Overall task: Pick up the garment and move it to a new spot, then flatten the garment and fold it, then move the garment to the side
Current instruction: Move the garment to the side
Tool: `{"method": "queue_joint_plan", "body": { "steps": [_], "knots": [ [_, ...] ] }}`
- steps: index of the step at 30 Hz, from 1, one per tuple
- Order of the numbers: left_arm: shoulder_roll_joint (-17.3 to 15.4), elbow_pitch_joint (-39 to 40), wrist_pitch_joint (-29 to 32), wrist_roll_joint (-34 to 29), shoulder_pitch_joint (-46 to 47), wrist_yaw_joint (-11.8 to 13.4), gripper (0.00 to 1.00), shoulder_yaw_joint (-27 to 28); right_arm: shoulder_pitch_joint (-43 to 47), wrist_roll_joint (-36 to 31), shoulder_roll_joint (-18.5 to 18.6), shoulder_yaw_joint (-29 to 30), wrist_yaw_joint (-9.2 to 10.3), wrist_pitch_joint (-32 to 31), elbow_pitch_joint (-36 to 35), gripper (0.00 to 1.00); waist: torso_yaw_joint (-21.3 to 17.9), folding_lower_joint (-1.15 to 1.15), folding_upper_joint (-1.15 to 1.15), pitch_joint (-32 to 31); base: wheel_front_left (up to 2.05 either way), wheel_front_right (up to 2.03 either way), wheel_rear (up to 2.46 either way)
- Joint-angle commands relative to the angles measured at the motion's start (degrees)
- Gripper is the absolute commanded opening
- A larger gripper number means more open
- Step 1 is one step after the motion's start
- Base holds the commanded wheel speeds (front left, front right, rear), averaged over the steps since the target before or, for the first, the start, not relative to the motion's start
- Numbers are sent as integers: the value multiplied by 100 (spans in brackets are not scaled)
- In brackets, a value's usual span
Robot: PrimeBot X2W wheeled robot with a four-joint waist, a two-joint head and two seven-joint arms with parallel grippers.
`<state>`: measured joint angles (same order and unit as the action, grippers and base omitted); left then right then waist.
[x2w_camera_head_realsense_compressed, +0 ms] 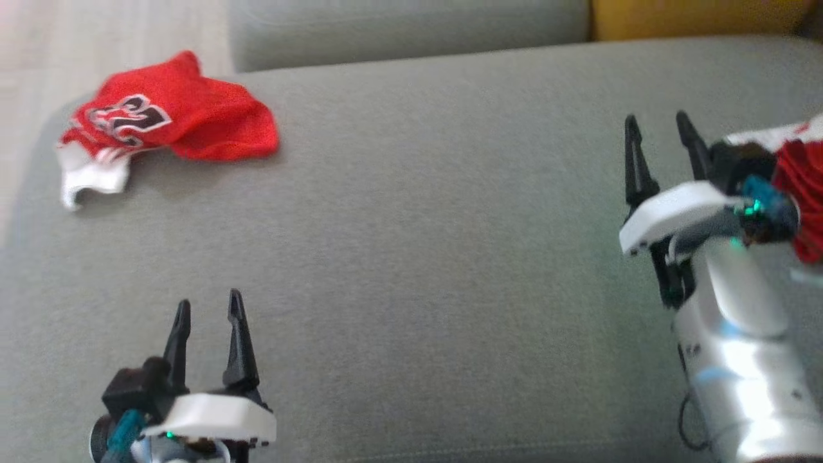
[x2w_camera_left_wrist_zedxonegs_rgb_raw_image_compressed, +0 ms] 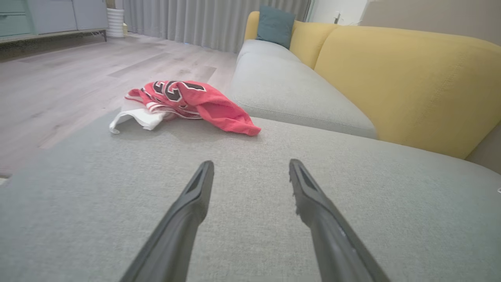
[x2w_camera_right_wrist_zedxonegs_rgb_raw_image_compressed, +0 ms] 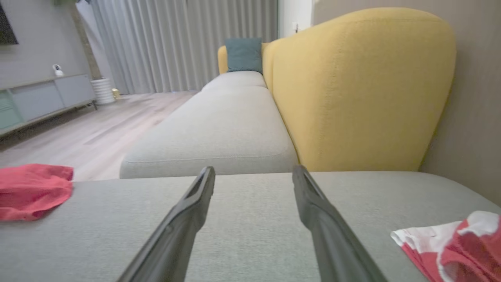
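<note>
A crumpled red garment point(x2w_camera_head_realsense_compressed: 170, 116) with black-and-white numbers and white trim lies at the far left corner of the grey cushion point(x2w_camera_head_realsense_compressed: 418, 244); the same garment point(x2w_camera_left_wrist_zedxonegs_rgb_raw_image_compressed: 184, 103) lies ahead of my fingers in the left wrist view, and its red edge point(x2w_camera_right_wrist_zedxonegs_rgb_raw_image_compressed: 33, 190) is at the left of the right wrist view. My left gripper point(x2w_camera_head_realsense_compressed: 209, 308) stands open near the front edge, well short of the garment, with nothing between its fingers. My right gripper point(x2w_camera_head_realsense_compressed: 659, 125) is open too, at the right, empty.
A second red-and-white cloth point(x2w_camera_head_realsense_compressed: 804, 193) lies at the right edge beside my right wrist, also seen low right as the cloth point(x2w_camera_right_wrist_zedxonegs_rgb_raw_image_compressed: 454, 244). A yellow backrest point(x2w_camera_right_wrist_zedxonegs_rgb_raw_image_compressed: 352, 90) and another grey seat point(x2w_camera_left_wrist_zedxonegs_rgb_raw_image_compressed: 289, 90) stand beyond. Wooden floor point(x2w_camera_left_wrist_zedxonegs_rgb_raw_image_compressed: 58, 82) lies off the cushion's left.
</note>
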<state>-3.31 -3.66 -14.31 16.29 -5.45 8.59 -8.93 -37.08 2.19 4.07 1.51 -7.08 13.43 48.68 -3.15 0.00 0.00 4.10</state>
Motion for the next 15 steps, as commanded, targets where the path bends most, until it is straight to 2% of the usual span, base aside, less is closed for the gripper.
{"method": "queue_joint_plan", "body": {
  "steps": [1,7,15],
  "knots": [
    [19,183,-68,-21,110,29,100,187,9,65,-107,-168,-41,95,-319,100,249,0,0,-235,0,0,0],
    [31,133,-69,-67,-109,-4,100,157,1185,357,-117,-445,-41,95,-1488,100,400,0,0,-449,0,0,0],
    [39,113,-69,-96,-218,-39,100,215,2631,875,-118,-851,-41,-132,-2798,100,336,0,0,-506,0,0,0]
  ]
}}
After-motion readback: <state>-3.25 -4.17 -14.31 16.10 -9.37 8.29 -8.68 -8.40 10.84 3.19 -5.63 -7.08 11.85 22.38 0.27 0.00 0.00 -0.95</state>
